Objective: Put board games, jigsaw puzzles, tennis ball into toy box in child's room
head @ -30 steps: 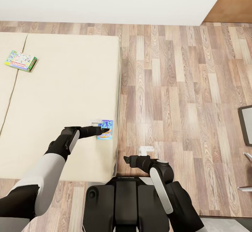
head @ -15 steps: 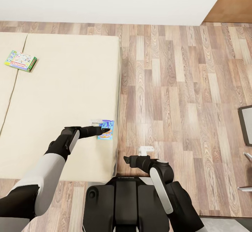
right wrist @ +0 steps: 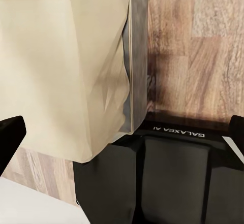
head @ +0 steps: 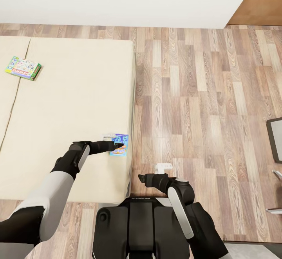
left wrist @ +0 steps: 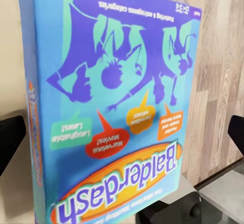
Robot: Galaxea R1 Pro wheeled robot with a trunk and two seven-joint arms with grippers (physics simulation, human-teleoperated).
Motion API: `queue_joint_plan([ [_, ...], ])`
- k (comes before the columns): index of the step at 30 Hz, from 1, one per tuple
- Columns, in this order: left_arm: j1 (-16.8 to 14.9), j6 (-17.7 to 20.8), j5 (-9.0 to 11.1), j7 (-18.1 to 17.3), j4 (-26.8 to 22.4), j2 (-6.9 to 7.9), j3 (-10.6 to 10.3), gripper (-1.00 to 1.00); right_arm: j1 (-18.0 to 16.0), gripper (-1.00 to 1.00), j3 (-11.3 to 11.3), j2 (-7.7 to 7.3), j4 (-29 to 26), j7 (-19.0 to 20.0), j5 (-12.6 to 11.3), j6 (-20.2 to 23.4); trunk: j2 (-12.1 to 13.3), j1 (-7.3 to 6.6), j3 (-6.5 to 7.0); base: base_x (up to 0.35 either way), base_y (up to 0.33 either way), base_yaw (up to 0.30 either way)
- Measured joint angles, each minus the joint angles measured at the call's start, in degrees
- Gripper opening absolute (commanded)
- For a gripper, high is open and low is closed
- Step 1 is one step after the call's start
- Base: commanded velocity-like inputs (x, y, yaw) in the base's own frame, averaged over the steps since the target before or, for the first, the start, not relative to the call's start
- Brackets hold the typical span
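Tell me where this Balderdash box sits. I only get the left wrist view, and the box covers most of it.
Observer: The blue board game is on the bed, right at the mattress edge, just to the robot's left, with the left pincer at it.
Operator: Is there another game on that bed?
Observer: Yes. A green-edged board game lies flat near the far left of the mattress, well away from the arm.
Operator: And the other arm?
Observer: The right pincer hangs open over the wooden floor beside the bed, holding nothing.
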Motion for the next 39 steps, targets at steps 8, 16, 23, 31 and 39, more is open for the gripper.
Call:
queue_joint_plan([
  [8,0.0,0.0,-0.1,0.0,0.0,-0.43,0.0,1.0,0.0,1.0,0.0,-0.01,0.0,0.0,0.0,-0.1,0.0,0.0,0.0,0.0,0.0,0.0],
  [16,0.0,0.0,-0.1,0.0,0.0,-0.51,0.0,1.0,0.0,1.0,0.0,-0.08,0.0,0.0,0.0,-0.1,0.0,0.0,0.0,0.0,0.0,0.0],
  [23,0.0,0.0,-0.1,-0.1,0.0,-0.51,-0.1,1.0,0.0,1.0,0.0,-0.09,0.0,0.0,0.0,-0.1,0.0,0.0,0.0,0.0,0.0,0.0],
  [31,0.0,-0.1,-0.1,-0.1,0.0,-0.52,-0.1,1.0,0.0,1.0,-0.1,-0.09,0.0,0.0,0.0,-0.1,0.0,0.0,0.0,0.0,0.0,0.0],
  [39,0.0,-0.1,-0.1,-1.5,0.0,-0.53,-0.1,1.0,0.0,1.0,-0.1,-0.09,0.0,0.0,0.0,-0.1,0.0,0.0,0.0,0.0,0.0,0.0],
])
